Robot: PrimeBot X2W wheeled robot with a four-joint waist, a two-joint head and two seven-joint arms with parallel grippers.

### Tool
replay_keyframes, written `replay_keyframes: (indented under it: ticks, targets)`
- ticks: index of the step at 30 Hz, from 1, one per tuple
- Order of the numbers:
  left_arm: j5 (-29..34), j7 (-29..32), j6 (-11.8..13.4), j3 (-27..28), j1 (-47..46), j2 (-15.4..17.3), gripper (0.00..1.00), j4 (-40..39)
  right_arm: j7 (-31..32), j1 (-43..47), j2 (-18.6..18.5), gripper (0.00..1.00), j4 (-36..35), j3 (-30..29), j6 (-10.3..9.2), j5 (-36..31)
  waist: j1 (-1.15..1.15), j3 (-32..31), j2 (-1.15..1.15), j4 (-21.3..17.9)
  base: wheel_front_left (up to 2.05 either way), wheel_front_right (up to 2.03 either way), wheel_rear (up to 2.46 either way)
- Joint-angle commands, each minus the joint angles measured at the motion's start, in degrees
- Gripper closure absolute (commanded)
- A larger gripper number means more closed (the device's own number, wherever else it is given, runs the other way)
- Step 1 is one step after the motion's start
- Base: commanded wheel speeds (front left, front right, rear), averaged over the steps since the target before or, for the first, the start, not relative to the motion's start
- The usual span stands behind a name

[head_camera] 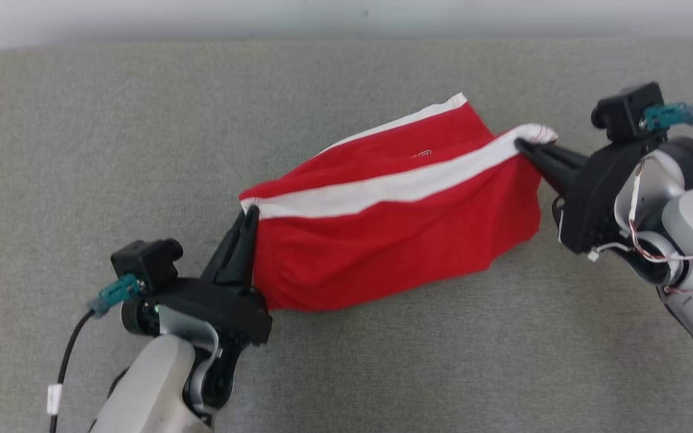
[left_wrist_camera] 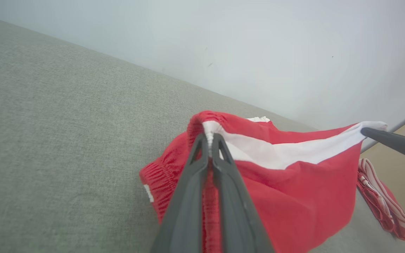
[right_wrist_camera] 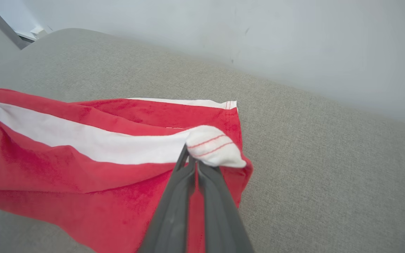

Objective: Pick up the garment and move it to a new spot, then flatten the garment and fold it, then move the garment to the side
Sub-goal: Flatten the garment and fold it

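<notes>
Red shorts [head_camera: 382, 240] with a white stripe hang stretched between two pincers above a grey pad [head_camera: 82, 150], mid-frame in the head view. The left pincer [head_camera: 250, 213], at lower left, is clamped on the gathered waistband end. The right pincer [head_camera: 521, 144], at upper right, is pinched on the white hem corner. The long axis of the shorts runs along the taut stripe from lower left to upper right, so each arm holds one end and neither is nearer the middle. Any laying-down looks to depend on both ends moving together across that line and down.

The lower edge sags toward the pad, but whether it rests there cannot be told. A fold half covers a small mark near the top edge. A second striped cloth [left_wrist_camera: 385, 200] lies at the lower right of the left wrist view.
</notes>
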Motion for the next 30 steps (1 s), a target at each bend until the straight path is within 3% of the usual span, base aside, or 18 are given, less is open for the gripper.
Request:
replay_keyframes:
  ticks: [1,21,22,23,30]
  targets:
    - [0.4,-0.6,0.4,0.4,-1.5,-0.4,1.0,0.8,-1.0,-1.4,0.7,1.0,1.0,0.3,-0.14,-0.6,-0.01,2.4,-0.01,1.6,0.0,0.0,0.0]
    - [3.2,-2.7,2.1,2.3,-10.6,-4.8,1.0,8.7,-14.3,-14.1,7.5,1.0,21.6,4.9,-0.15,-9.7,-0.01,7.4,-0.01,4.3,0.0,0.0,0.0]
    - [3.3,-2.7,2.1,2.4,-10.8,-4.9,0.2,8.8,-14.7,-14.3,8.1,0.53,22.5,5.1,-0.15,-9.8,-0.01,7.4,-0.01,4.4,0.0,0.0,0.0]
    - [3.4,-2.8,2.3,2.8,-11.0,-5.0,0.0,8.8,-15.5,-14.7,8.5,0.0,23.1,5.1,-0.14,-9.8,-0.01,7.4,-0.01,4.5,0.0,0.0,0.0]
    - [7.4,-2.7,2.2,6.5,-9.2,-5.4,0.0,5.7,-21.2,-15.5,10.1,0.0,27.1,5.1,-0.15,-9.1,-0.01,6.1,-0.01,4.7,0.0,0.0,0.0]
